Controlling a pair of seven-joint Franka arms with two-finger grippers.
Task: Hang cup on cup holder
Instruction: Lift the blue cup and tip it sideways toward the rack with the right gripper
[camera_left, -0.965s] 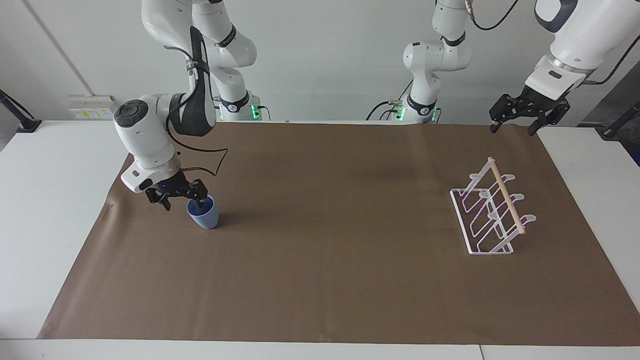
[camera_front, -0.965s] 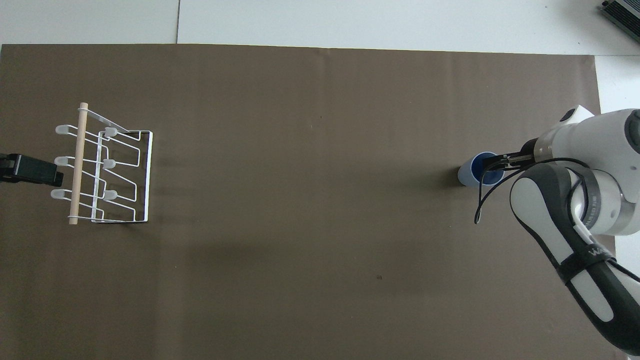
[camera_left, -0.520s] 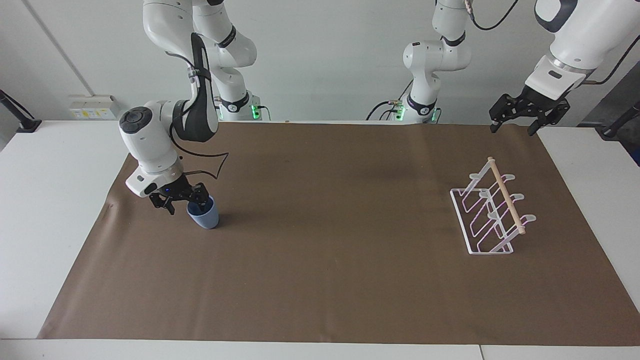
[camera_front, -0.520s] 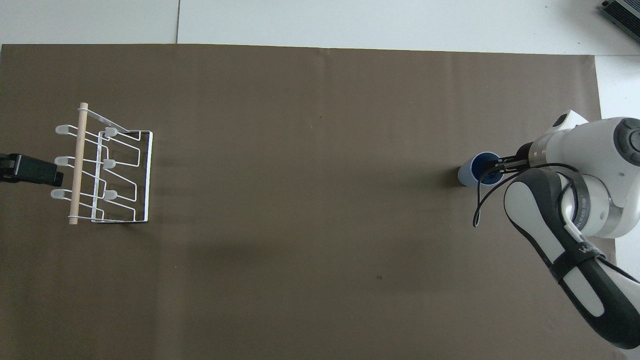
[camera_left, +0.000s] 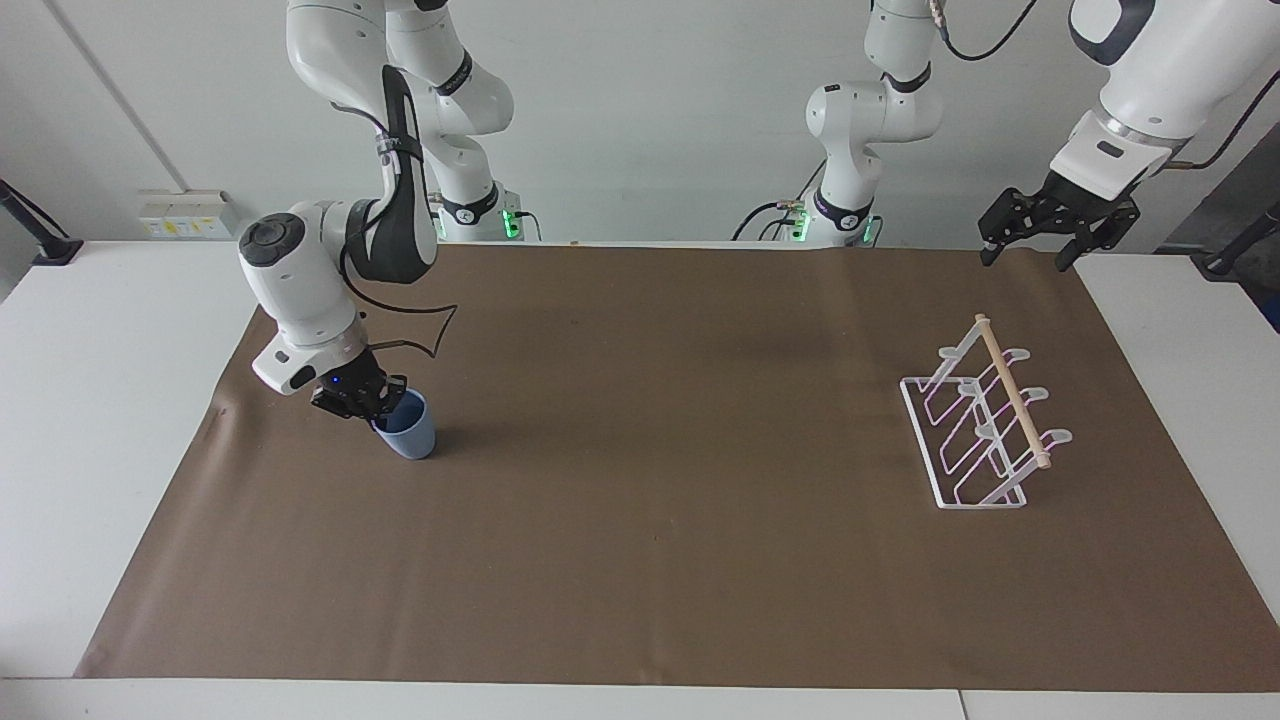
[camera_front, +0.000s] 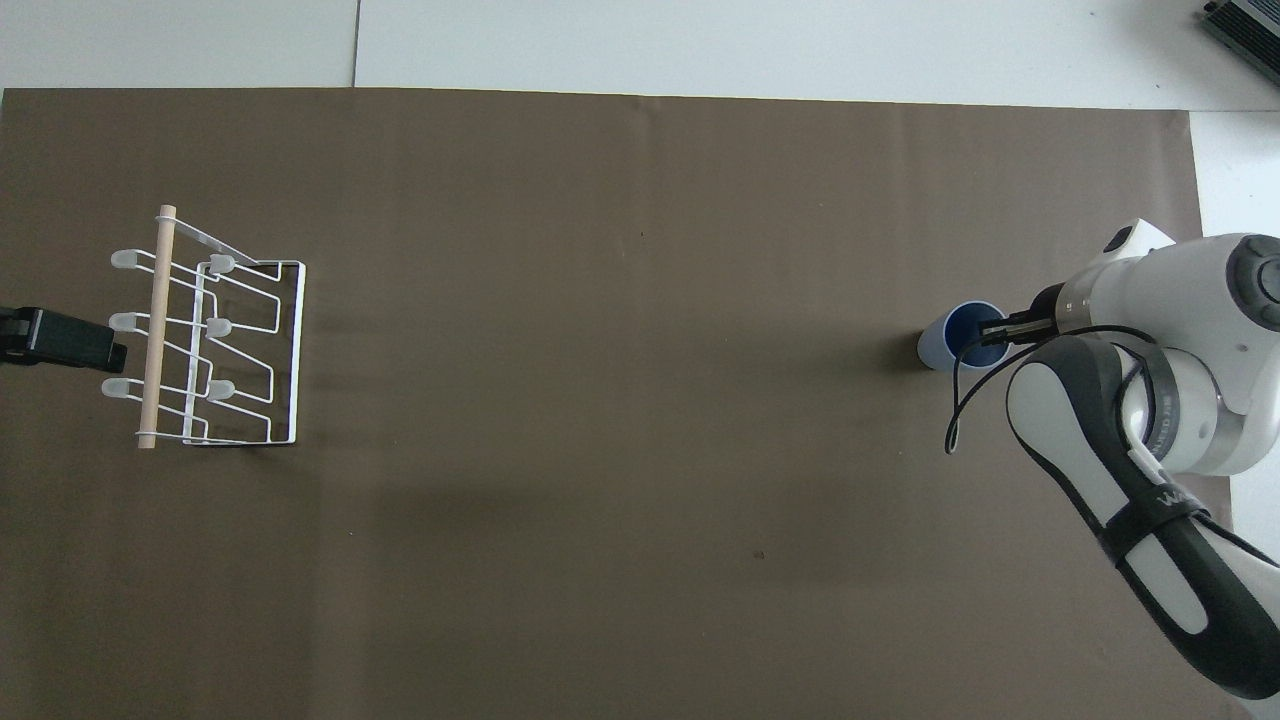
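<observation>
A: Status?
B: Grasp step. Your right gripper (camera_left: 385, 403) pinches the cup (camera_left: 408, 429) by its rim; cup sits on the mat at the right arm's end.
A: Left?
B: Left gripper (camera_left: 1028, 254) waits, spread, over the mat edge near the holder (camera_left: 985, 430). Next I'd say: lift, carry across, invert onto a prong.

A brown mat (camera_left: 650, 480) covers most of the white desk (camera_left: 90, 400), whose bare top shows at both ends. A socket strip (camera_left: 185, 215) sits by the wall, and a grey device (camera_front: 1245, 25) at one corner.
</observation>
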